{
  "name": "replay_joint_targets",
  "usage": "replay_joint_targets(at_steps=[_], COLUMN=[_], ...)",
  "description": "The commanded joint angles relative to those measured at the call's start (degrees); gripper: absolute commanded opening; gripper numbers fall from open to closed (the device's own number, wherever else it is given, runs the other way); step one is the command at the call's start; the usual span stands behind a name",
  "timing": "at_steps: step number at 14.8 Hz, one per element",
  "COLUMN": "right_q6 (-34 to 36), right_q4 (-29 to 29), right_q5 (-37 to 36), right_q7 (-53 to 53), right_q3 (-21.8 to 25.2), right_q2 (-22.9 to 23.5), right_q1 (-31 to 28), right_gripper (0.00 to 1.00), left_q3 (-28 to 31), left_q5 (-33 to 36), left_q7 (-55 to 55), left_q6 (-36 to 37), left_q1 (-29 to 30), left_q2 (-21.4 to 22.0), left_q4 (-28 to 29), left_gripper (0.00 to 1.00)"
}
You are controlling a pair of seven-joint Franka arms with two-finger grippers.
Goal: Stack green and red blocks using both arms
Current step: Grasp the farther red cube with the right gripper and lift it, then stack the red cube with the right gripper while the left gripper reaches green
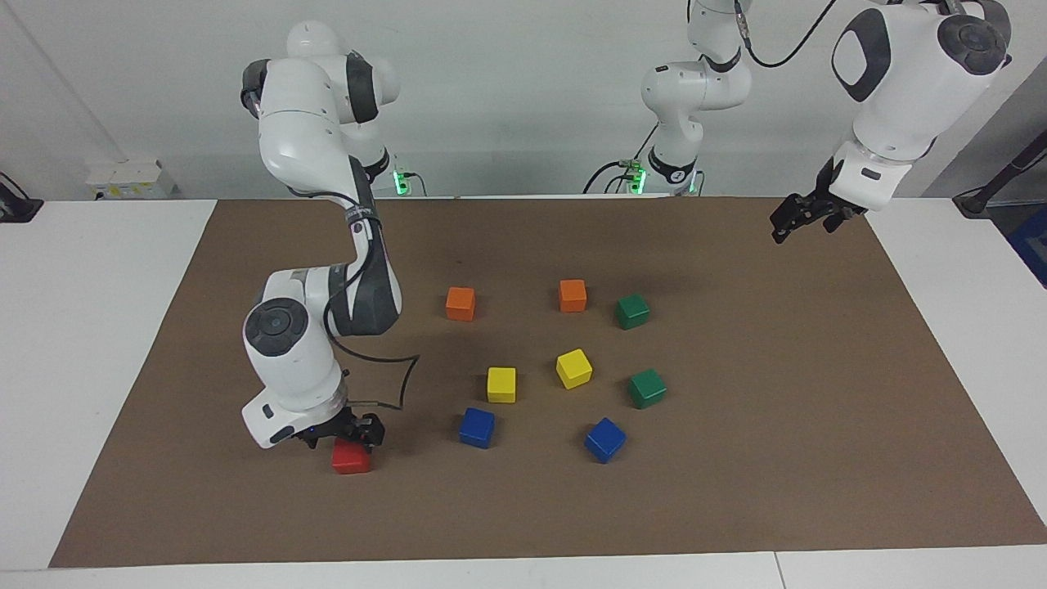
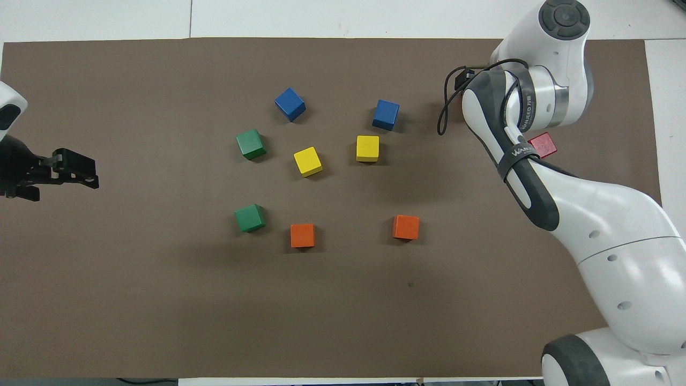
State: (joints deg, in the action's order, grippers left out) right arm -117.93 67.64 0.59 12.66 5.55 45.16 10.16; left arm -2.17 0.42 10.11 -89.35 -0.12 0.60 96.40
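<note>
Right claw (image 1: 348, 431) is low over the red block (image 1: 350, 460), jaws wide, tips at its top; whether they touch it I can't tell. The second red block (image 2: 543, 145), nearer the robots, peeks from under my forearm. A blue block (image 1: 476, 427) sits near; a green block (image 1: 647, 388) lies well apart. Left claw (image 1: 806, 217) waits, wide, over the mat (image 1: 736, 507).
</note>
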Motion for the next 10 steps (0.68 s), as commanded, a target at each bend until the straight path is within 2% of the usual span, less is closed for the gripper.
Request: replay_joint_targets(at_steps=[1, 4, 7, 9, 10], right_q6=[-2.0, -3.3, -3.4, -4.9, -5.5], right_q4=[-0.2, 0.0, 0.2, 1.9, 2.2], right_q5=[0.1, 0.2, 0.3, 0.1, 0.3], right_q7=[-1.2, -2.0, -4.7, -5.4, -6.1], right_q3=[-1.1, -2.1, -2.1, -2.1, -2.2], right_q2=[1.6, 1.8, 1.6, 1.3, 1.2], right_q1=[-0.5, -0.7, -0.8, -0.8, -0.8], right_gripper=[1.0, 0.99, 0.93, 0.78, 0.68], left_q3=[-0.5, -0.6, -0.7, -0.7, -0.7], left_q5=[-0.8, -0.8, -0.8, -0.9, -0.9], left_q7=[-0.5, -0.6, -0.4, 1.7, 5.4], left_q6=[-0.6, -0.6, -0.3, -0.7, -2.0], left_q1=[1.0, 1.0, 0.1, -2.3, -3.9], left_q2=[1.5, 1.5, 2.6, 2.6, 2.7], left_q4=[1.6, 1.6, 2.3, 2.2, 3.0], left_gripper=[1.0, 1.0, 1.0, 1.0, 1.0])
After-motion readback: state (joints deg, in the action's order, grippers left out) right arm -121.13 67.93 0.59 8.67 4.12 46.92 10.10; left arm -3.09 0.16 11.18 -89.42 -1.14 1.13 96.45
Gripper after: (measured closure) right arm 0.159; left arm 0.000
